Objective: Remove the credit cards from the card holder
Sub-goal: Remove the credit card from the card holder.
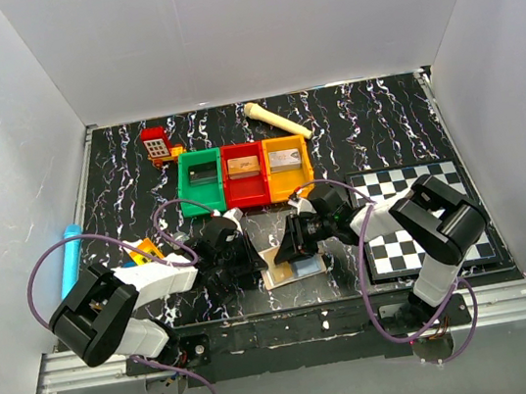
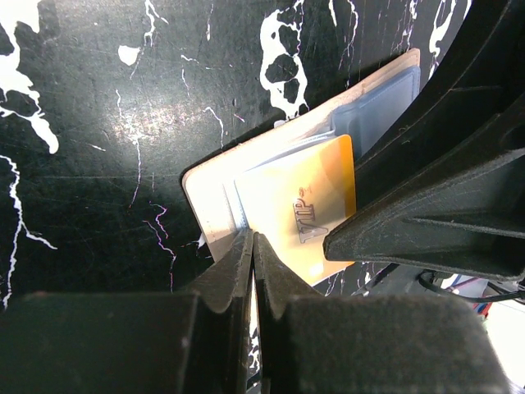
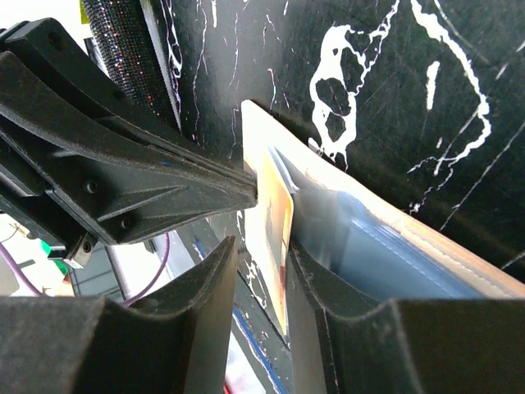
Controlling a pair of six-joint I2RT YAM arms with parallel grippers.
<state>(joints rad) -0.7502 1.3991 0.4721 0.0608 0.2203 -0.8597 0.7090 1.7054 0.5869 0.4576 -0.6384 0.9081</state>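
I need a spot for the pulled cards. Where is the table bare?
Bare: between blue tube and green bin; behind chequered board, right of orange bin. Crowded: around card holder, where left gripper and right gripper meet.

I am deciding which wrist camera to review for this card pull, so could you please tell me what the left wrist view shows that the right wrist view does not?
Only the left wrist view: the VIP lettering on the face of the yellow card. Only the right wrist view: the right end effector open around that card, seen edge-on, with a gap on one side. Both: the card, the holder's blue-grey lining, the other arm's end effector and the black marbled table.
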